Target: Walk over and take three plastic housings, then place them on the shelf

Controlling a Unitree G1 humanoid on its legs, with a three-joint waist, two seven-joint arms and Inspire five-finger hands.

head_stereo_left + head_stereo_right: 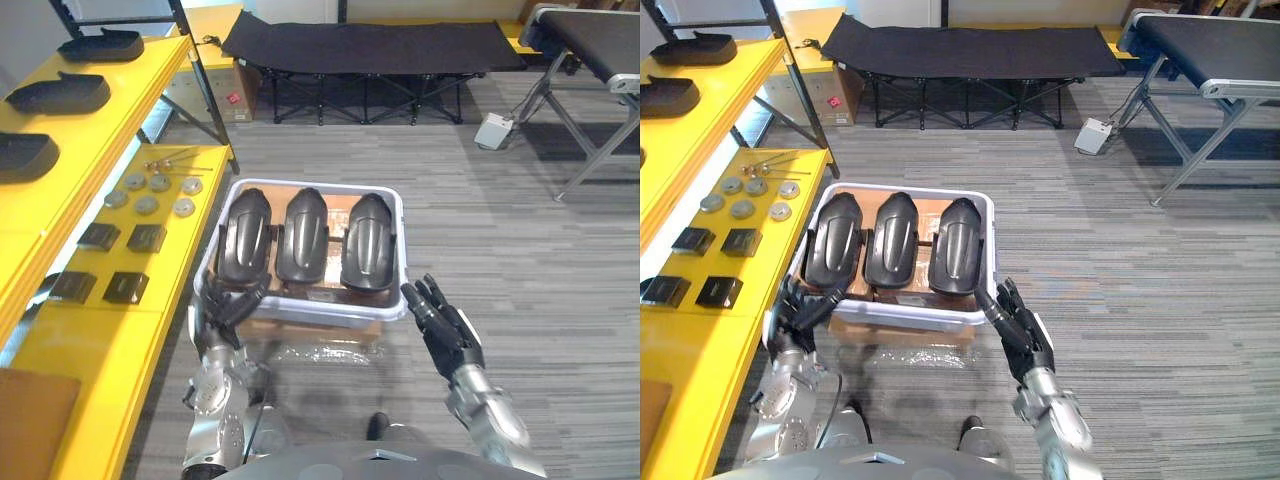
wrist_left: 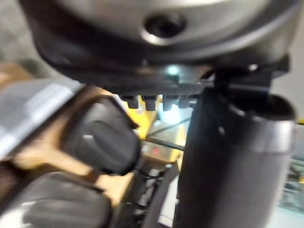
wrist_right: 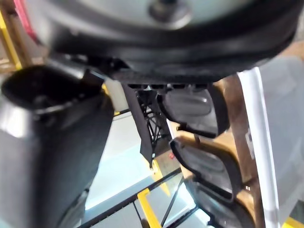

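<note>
Three plastic housings (image 1: 305,238) are lying side by side in a white bin (image 1: 330,310) at 12 o'clock. The left hand (image 1: 225,305) and right hand (image 1: 445,322) are flanking its near corners with their fingers straight and spread apart. The yellow shelf (image 1: 110,130) is standing at 9 o'clock, carrying metal discs (image 1: 147,204).

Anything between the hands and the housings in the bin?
Only the bin's near rim. The left hand reaches over it toward the left housing; the open right hand sits outside its near right corner, short of the right housing.
</note>
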